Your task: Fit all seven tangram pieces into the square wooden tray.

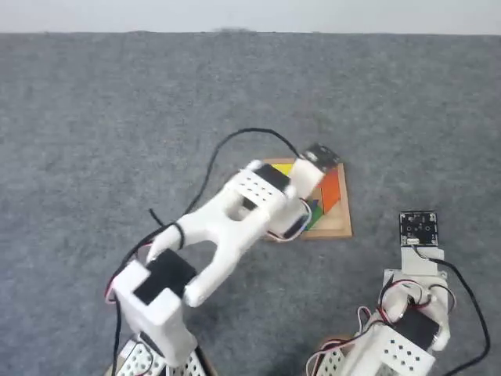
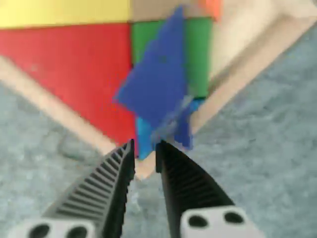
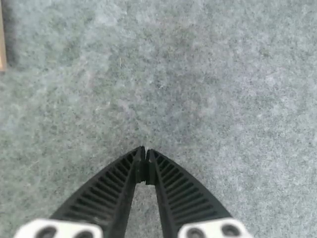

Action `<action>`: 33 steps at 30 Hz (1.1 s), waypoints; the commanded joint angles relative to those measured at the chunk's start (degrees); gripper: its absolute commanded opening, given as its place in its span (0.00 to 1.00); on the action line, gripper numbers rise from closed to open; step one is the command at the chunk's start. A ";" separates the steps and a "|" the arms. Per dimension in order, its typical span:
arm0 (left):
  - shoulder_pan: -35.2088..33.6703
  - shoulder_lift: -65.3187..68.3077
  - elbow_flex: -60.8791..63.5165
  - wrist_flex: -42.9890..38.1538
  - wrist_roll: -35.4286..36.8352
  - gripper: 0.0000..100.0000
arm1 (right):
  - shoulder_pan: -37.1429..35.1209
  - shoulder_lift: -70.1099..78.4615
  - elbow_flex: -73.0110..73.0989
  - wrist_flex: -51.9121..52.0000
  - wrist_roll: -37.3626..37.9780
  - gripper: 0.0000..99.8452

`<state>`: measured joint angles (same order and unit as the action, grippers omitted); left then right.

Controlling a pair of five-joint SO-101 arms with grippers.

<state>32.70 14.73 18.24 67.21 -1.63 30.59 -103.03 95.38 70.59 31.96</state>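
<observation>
Two arms stand at a grey felt bench [image 1: 94, 117]. The left arm [image 1: 227, 227] stretches over the square wooden tray [image 1: 337, 233], which lies near the middle of the bench. Its jaws are closed to a narrow gap at the tray's corner and pinch the lower end of a dark blue piece [image 2: 158, 89], which stands tilted above the tray, across a green piece [image 2: 198, 54]. A red piece [image 2: 74, 64], a yellow piece [image 2: 64, 12] and an orange piece [image 1: 330, 192] lie flat in the tray. The right arm [image 1: 407, 313] sits beside the tray, apart from it; its jaws are pressed together on nothing, over bare felt
</observation>
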 commanded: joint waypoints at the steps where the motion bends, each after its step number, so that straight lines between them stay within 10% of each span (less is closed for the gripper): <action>1: 3.87 2.11 -4.44 -0.88 0.79 0.07 | 0.40 -0.66 0.88 0.40 0.97 0.01; 33: 5.27 28.04 -69.76 25.41 1.41 0.07 | 0.31 -0.66 0.88 0.31 0.97 0.01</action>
<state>42.64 42.42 -44.88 91.82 -1.36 30.59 -103.03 95.38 70.59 31.96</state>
